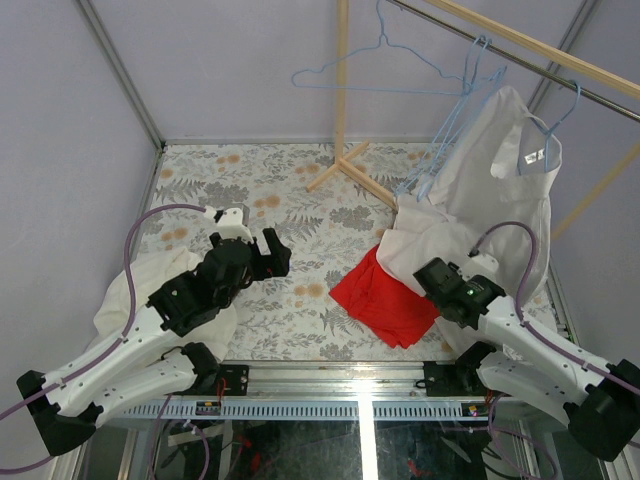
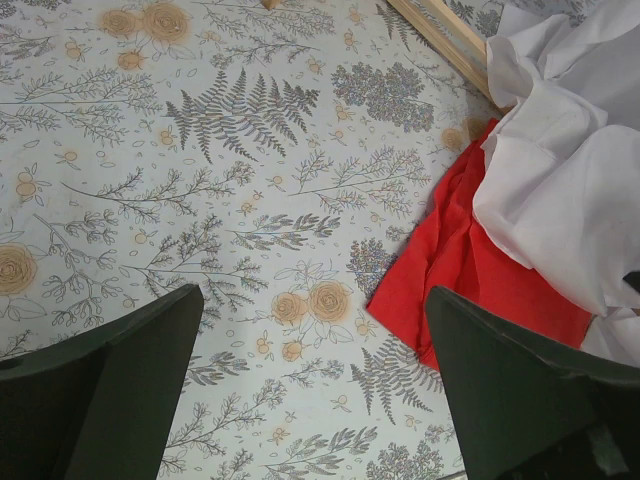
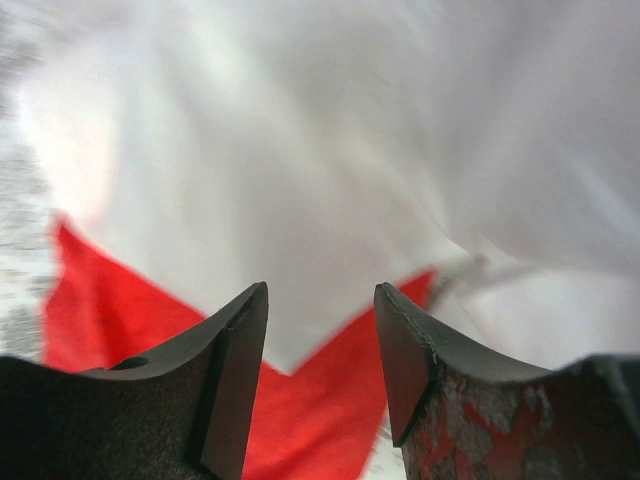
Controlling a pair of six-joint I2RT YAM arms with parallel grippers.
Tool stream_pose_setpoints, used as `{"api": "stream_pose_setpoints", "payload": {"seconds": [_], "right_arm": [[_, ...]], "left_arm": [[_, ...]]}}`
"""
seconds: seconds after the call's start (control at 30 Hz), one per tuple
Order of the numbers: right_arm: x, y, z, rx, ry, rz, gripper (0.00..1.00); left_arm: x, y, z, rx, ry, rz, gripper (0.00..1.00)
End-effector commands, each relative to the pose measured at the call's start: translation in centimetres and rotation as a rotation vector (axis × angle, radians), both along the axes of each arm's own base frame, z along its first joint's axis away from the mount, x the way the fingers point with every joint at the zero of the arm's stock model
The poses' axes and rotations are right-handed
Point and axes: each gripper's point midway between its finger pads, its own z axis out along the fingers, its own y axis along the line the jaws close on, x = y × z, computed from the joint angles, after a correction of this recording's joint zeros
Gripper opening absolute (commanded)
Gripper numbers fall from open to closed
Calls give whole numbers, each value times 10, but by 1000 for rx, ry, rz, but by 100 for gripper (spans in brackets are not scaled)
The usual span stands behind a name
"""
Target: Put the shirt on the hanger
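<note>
The white shirt (image 1: 480,190) hangs from a light-blue hanger (image 1: 560,112) on the rail at the back right. Its lower part trails down onto the table and over a red cloth (image 1: 385,295). My right gripper (image 1: 432,276) sits low at the shirt's bottom edge. In the right wrist view the right gripper (image 3: 320,330) is open with nothing between its fingers; a corner of the shirt (image 3: 330,150) and the red cloth (image 3: 310,420) lie just beyond them. My left gripper (image 1: 272,250) hovers wide open over the floral table cover, left of the red cloth (image 2: 460,270) and the shirt (image 2: 560,180).
A wooden rack's post (image 1: 342,80) and cross foot (image 1: 345,165) stand at the back centre. Spare light-blue hangers (image 1: 455,110) hang on the rail (image 1: 520,45). An off-white garment (image 1: 120,300) lies under the left arm. Grey walls enclose the table.
</note>
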Motion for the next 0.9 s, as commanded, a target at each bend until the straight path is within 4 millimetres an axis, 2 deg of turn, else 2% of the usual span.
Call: {"api": "stream_pose_setpoints", "payload": {"seconds": [0.0, 0.1, 0.27, 0.47, 0.7, 0.87], "right_arm": [[56, 31, 63, -20, -301, 230, 51], [67, 23, 65, -62, -283, 177, 48], [101, 17, 36, -37, -146, 168, 50], [141, -8, 6, -22, -54, 107, 50], [193, -47, -5, -89, -3, 31, 51], [230, -69, -25, -103, 60, 30, 52]], "left_arm": [[8, -4, 8, -25, -40, 5, 93], [8, -6, 8, -31, -39, 1, 93], [5, -4, 7, -28, -39, -3, 93], [4, 1, 11, -12, -46, -1, 93], [4, 2, 14, -4, -47, -3, 93], [4, 0, 18, -12, -45, -7, 93]]}}
